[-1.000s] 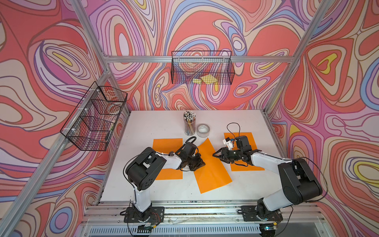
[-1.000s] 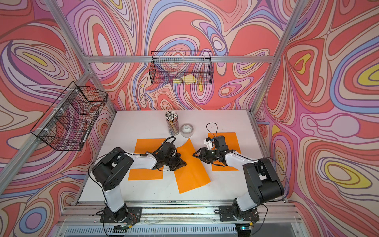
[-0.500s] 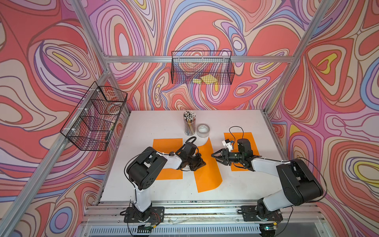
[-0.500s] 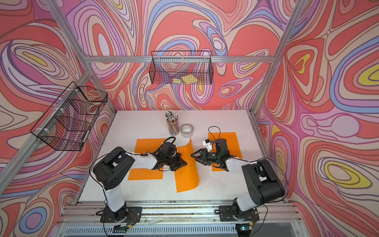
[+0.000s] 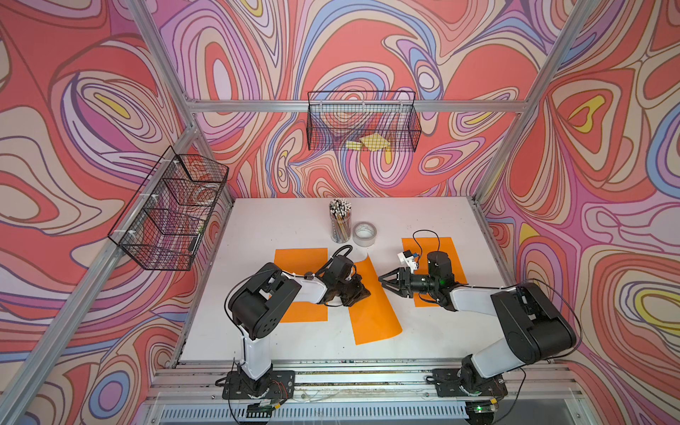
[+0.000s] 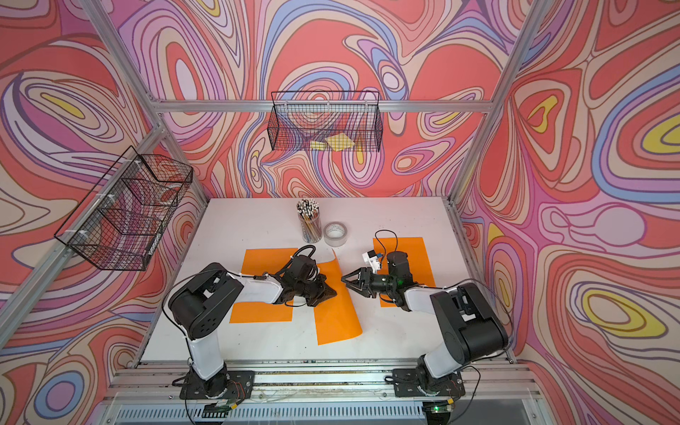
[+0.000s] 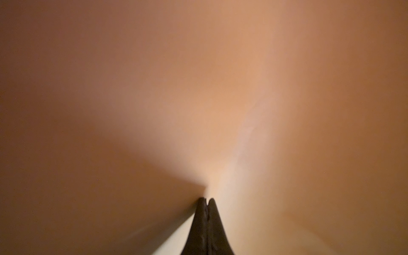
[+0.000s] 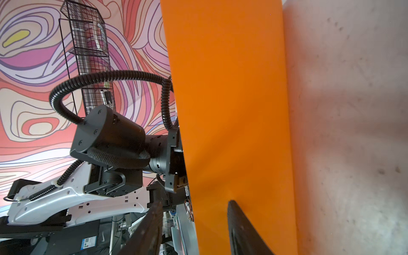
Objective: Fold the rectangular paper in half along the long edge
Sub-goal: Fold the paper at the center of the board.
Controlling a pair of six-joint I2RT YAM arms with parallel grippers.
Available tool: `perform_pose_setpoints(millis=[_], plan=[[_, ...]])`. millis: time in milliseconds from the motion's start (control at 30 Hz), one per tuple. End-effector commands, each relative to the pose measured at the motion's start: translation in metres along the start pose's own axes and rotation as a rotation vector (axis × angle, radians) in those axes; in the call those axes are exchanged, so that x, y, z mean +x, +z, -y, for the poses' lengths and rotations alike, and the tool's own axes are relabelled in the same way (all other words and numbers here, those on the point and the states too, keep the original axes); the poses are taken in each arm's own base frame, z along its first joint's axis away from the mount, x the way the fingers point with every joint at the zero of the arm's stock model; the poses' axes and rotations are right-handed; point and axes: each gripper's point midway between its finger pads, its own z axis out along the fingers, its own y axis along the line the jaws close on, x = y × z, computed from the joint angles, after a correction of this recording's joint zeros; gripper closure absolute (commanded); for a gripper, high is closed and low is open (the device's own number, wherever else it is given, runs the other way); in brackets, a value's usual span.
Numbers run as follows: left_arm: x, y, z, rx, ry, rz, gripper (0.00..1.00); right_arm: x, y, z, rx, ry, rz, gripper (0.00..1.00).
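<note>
Paper (image 5: pixel 373 312) curls up inside the spread right end effector (image 5: pixel 382 279); the pressed-together left end effector (image 7: pixel 206 201) touches it.

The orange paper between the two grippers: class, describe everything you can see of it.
The orange paper is a thin, smooth, unmarked rectangular sheet. Only the left part of its near end lies flat on the white table. Farther back, one long side is lifted and curls over. The shut left gripper presses its tips against the sheet, and the right gripper has its jaws apart on either side of the raised edge.
</note>
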Motion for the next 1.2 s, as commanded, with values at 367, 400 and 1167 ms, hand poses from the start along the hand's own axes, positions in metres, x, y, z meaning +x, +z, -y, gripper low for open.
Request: perform_pose_setpoints(millis=[367, 400, 1167], plan=[[0.005, 0.005, -0.025, -0.073, -0.046, -0.016, 0.96, -0.004, 0.012, 0.022, -0.205, 0.129, 0.055, 0.79], [0.005, 0.004, -0.025, -0.074, -0.046, -0.016, 0.96, -0.004, 0.012, 0.024, -0.202, 0.131, 0.054, 0.80], [0.005, 0.003, -0.023, -0.079, -0.040, -0.015, 0.97, 0.009, 0.019, 0.062, -0.124, 0.179, 0.038, 0.80]])
